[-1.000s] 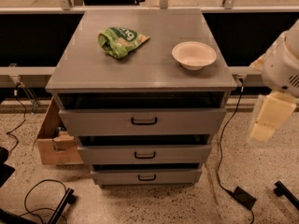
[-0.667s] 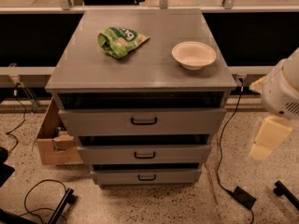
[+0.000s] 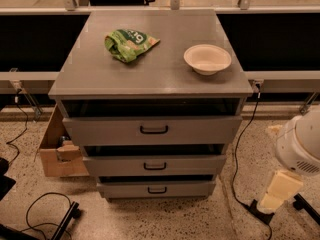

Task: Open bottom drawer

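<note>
The grey cabinet (image 3: 150,79) has three drawers. The bottom drawer (image 3: 125,189) is the lowest and shallowest front, with a small black loop handle (image 3: 157,189). A dark gap shows above it, and none of its interior is visible. My gripper (image 3: 280,192) hangs below the white rounded arm (image 3: 300,146) at the far right, low near the floor. It is well to the right of the cabinet, at about the height of the bottom drawer, and touches nothing.
A green snack bag (image 3: 129,44) and a white bowl (image 3: 207,59) lie on the cabinet top. A cardboard box (image 3: 59,149) stands on the floor to the left. A black cable (image 3: 235,159) and plug run down the cabinet's right side, and more cables lie at the lower left.
My arm and gripper have moved down and a little to the left, from beside the top drawer's height to near the floor. The drawers have not moved.
</note>
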